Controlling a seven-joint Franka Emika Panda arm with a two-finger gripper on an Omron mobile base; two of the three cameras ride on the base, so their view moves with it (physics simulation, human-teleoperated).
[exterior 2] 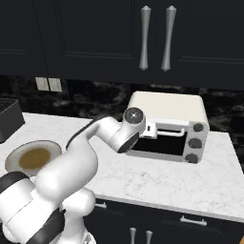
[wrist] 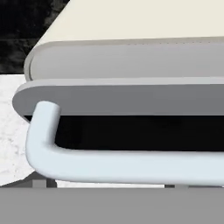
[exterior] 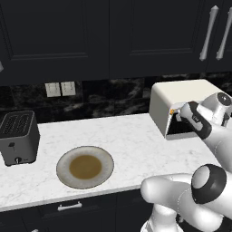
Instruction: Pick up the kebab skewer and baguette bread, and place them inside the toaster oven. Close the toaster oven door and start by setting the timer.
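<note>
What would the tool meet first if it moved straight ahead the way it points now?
Most likely the pale bar handle of the toaster oven door, right ahead of the tool; how near is unclear.

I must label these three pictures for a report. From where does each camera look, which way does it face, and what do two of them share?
Left base view: behind the arm's left, looking forward and down over the white marble counter; white arm lower right.
Right base view: behind its right, same direction; arm lower left.
Hand view: on the hand, facing the pale bar handle.
Shared by both base views: cream-white boxy toaster oven, round brown-centred plate.
</note>
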